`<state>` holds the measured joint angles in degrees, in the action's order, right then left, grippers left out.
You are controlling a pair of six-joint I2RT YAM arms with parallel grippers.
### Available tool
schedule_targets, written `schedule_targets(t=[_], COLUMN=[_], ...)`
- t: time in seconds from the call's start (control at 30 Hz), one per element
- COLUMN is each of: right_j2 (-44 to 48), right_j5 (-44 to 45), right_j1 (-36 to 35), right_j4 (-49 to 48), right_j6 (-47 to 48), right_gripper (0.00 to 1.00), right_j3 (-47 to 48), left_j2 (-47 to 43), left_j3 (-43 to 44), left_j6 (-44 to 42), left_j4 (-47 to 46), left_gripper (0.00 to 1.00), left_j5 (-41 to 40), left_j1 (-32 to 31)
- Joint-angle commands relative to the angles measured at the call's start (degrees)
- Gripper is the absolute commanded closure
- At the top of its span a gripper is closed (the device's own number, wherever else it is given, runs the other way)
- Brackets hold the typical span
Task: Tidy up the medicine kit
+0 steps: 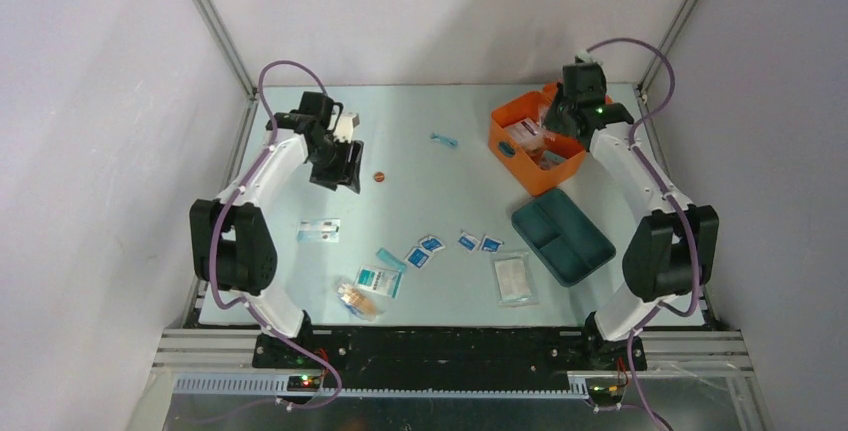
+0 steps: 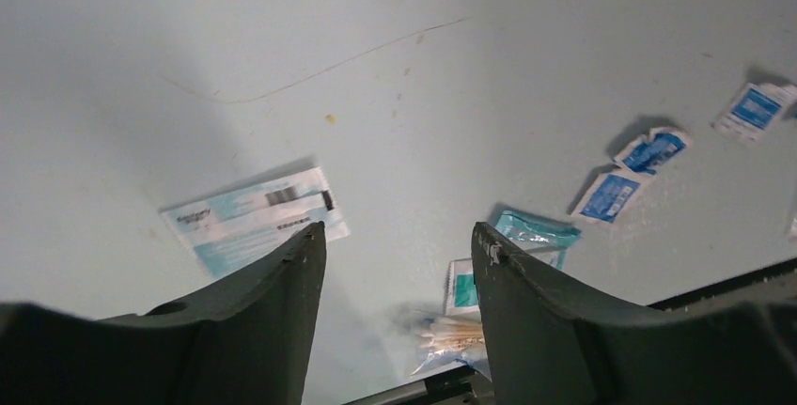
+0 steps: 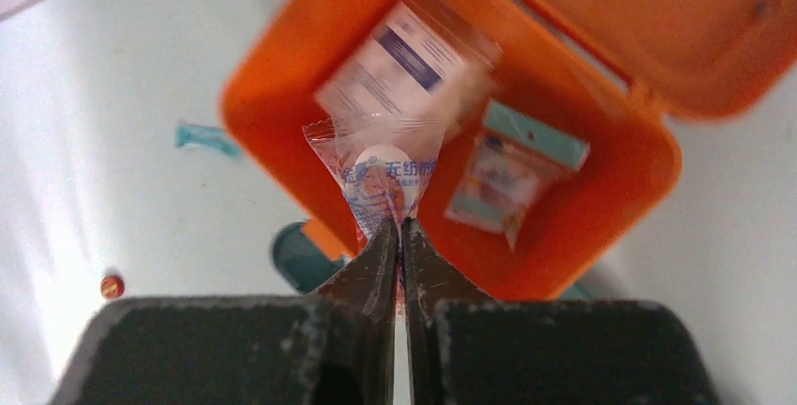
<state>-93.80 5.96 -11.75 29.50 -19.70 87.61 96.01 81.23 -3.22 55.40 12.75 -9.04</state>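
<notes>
Right gripper (image 3: 400,226) is clamped tight on the edge of a clear packet (image 3: 381,170), holding it over the open medicine kit (image 1: 520,156). I can't tell whether the packet touches what's inside. The kit sits far right on the counter (image 1: 420,111) with its lid (image 3: 677,20) flipped back and two more packets (image 3: 512,175) in it, one of them blurred. Teal tray insert (image 1: 563,236) is out, flat on the counter just beside the kit on my side. Left gripper (image 2: 398,236) has its jaws apart and empty, above the far-left counter. Blue-white sachets (image 1: 432,244) are scattered mid-counter.
</notes>
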Motion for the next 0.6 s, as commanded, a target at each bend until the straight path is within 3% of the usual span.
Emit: schedule_targets(t=[0.0, 0.3, 0.47, 0.57], right_j2=[-2.4, -9.8, -12.7, -12.1], right_j5=[8.6, 8.1, 8.1, 7.9], right_j1=[0.0, 2.4, 2.3, 2.4], right_j4=[4.8, 4.5, 6.3, 7.0], right_j6=[-19.3, -25.0, -26.4, -26.0], right_gripper=[1.00, 1.00, 0.79, 0.73], right_j3=[-3.5, 0.1, 2.7, 4.0], left_j2=[-3.2, -3.0, -2.6, -3.0], left_j3=[-3.0, -6.7, -7.0, -7.2], left_j6=[8.3, 8.7, 8.9, 8.9], left_j4=[-0.4, -0.3, -0.4, -0.4], left_gripper=[0.36, 0.16, 0.09, 0.01], left_j5=[-8.6, -6.9, -9.9, -11.4], left_j1=[-0.4, -0.9, -1.9, -2.4])
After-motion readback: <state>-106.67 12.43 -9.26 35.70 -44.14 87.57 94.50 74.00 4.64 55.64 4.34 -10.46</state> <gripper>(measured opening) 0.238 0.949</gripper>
